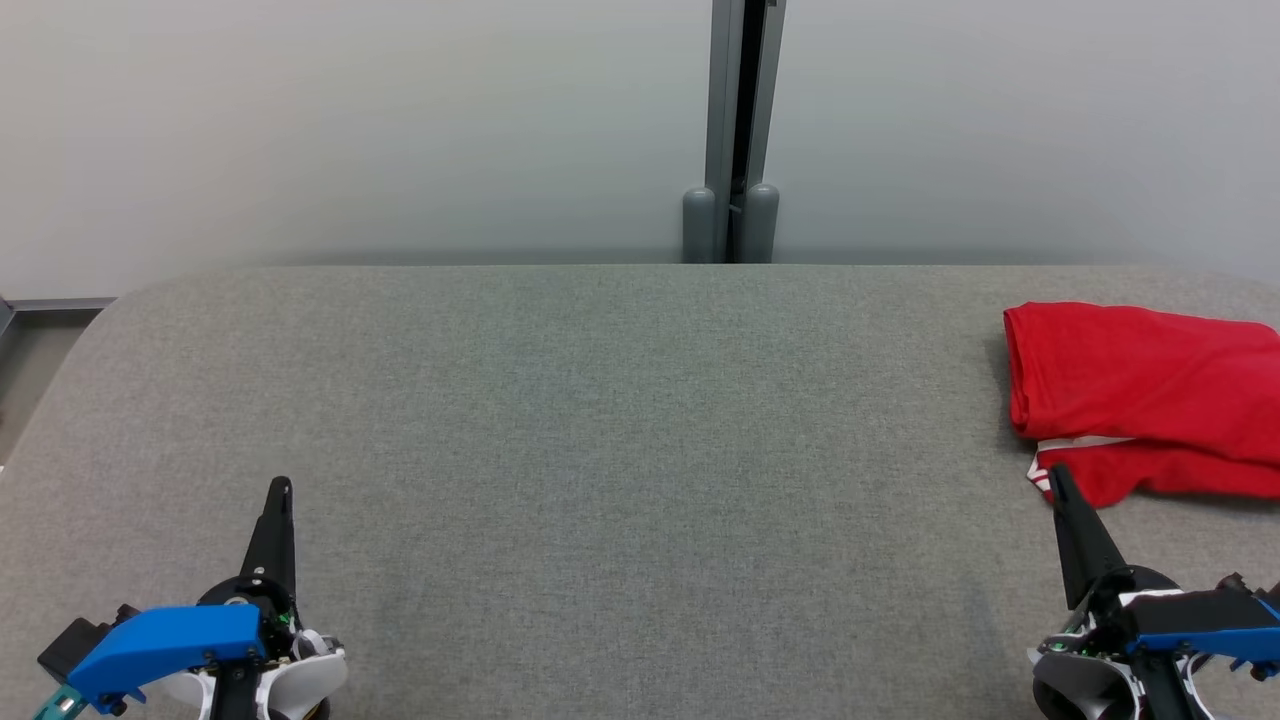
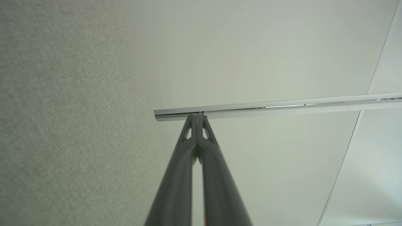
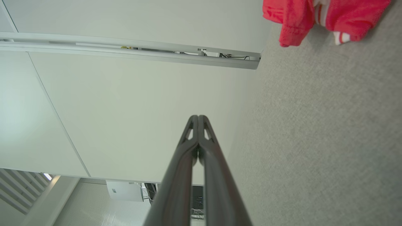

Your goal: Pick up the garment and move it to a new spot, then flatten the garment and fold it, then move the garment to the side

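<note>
The garment (image 1: 1150, 395) is red with white trim and lies folded at the far right of the grey table (image 1: 620, 420), running off the head view's right edge. In the right wrist view the garment (image 3: 326, 15) shows at the top right. My right gripper (image 1: 1055, 475) is shut and empty at the lower right, its tip just short of the garment's near edge; whether it touches the cloth I cannot tell. The same gripper (image 3: 198, 116) shows its fingers pressed together. My left gripper (image 1: 281, 485) is shut and empty at the lower left, and its fingertips (image 2: 197, 115) meet.
The padded table has rounded corners and a broad bare middle. Behind it stands a pale partition wall with a grey vertical post (image 1: 738, 130) at the centre back. The floor shows past the table's left edge (image 1: 30, 370).
</note>
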Controlling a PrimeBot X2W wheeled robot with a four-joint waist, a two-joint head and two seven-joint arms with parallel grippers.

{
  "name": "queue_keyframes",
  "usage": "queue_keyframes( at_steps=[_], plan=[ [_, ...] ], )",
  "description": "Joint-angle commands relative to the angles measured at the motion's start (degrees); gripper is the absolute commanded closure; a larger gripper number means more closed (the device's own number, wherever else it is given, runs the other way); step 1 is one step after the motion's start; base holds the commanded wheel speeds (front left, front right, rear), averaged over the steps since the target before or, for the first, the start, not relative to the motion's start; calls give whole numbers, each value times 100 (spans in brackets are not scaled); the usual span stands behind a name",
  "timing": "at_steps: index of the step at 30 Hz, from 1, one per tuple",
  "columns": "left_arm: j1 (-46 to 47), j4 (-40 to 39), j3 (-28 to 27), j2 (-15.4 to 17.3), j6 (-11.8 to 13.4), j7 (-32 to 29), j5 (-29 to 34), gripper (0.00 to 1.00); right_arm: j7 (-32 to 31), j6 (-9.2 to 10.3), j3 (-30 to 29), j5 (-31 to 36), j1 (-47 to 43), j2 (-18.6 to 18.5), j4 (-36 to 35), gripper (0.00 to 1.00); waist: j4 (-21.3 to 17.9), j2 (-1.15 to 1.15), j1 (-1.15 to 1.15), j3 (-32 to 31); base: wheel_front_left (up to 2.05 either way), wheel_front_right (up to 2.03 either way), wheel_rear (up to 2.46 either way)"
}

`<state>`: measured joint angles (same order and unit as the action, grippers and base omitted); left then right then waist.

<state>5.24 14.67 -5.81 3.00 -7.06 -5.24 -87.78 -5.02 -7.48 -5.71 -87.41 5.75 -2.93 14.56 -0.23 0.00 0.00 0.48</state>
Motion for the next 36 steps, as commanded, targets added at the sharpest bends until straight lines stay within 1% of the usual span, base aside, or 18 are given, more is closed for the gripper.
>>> queue_keyframes(
  at_steps=[1, 13, 36],
  plan=[
    [110, -39, -34, -7, -27, -38, -86, 100, -47, -2, -20, -96, 71, -21, -39, 100, 1, 0, 0, -2, 0, 0, 0],
    [131, -80, -91, -20, -73, -157, -490, 100, -162, -2, -85, -546, 74, -19, -72, 100, 23, 0, 0, -31, 0, 0, 0],
    [127, -77, -86, -19, -59, -152, -468, 100, -161, -2, -87, -513, 74, -11, -70, 100, 23, 0, 0, -31, 0, 0, 0]
  ],
)
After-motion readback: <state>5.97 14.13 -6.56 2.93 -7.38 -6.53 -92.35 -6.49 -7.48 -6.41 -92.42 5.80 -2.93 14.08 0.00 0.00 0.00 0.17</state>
